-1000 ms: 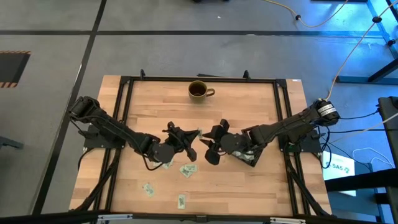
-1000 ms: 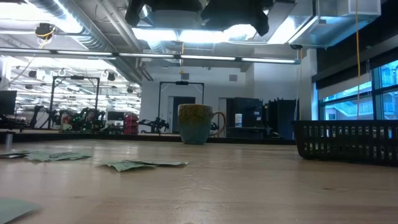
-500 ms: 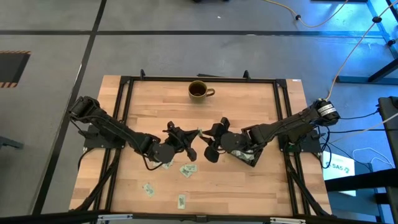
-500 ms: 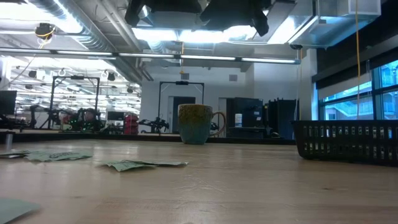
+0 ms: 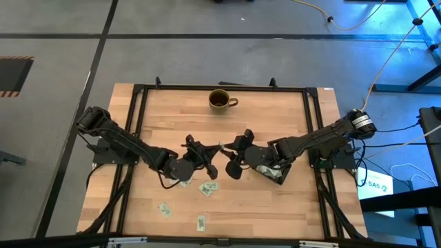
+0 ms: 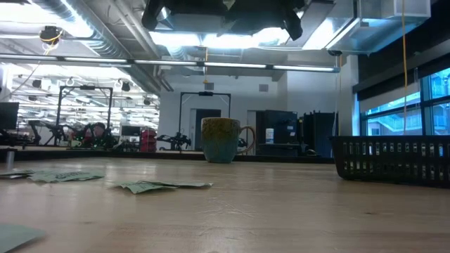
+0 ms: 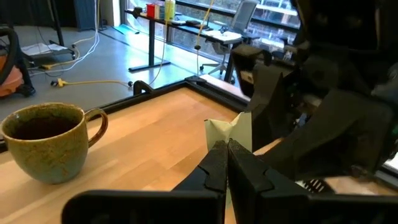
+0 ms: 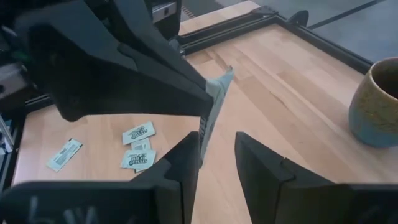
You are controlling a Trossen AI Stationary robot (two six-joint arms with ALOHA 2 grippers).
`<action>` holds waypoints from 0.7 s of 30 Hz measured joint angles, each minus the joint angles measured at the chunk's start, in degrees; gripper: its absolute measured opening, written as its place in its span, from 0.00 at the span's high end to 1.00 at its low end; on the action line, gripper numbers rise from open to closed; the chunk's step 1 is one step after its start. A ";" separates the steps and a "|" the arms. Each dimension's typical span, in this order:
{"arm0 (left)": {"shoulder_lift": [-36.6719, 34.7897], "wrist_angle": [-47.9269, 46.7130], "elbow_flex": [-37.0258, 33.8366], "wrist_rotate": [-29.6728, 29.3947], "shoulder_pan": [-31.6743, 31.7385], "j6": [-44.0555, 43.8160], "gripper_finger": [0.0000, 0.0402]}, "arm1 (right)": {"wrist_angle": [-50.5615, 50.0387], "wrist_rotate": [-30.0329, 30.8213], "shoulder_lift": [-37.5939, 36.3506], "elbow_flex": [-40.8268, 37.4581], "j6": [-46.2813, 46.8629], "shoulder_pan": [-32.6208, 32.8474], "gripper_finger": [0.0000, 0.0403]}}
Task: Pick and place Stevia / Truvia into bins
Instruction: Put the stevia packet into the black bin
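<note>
right gripper nudged closer, left gripper pinching sachet

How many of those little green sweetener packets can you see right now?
At least 6, maybe more hidden. One packet is pinched upright in the left gripper. At least five loose packets lie on the table: under the left arm, two beside it, and two nearer the front edge.

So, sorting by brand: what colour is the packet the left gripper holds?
Pale green and white; the packet shows best in the left wrist view, pinched by the left gripper.

Pinched sachet between parted fingers (mug beyond)
</note>
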 joint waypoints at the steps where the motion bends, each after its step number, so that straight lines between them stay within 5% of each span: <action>1: 0.00 -0.77 0.00 0.00 0.00 0.00 0.99 | 0.02 0.00 0.00 0.00 0.02 0.02 0.73; 13: 0.00 -2.85 0.00 0.09 0.00 -0.50 0.99 | 0.02 0.00 0.00 0.00 0.17 -0.03 0.74; 21: 0.00 -2.85 0.00 0.02 0.00 -0.55 0.99 | 0.00 -1.60 0.00 0.00 -0.07 0.01 0.90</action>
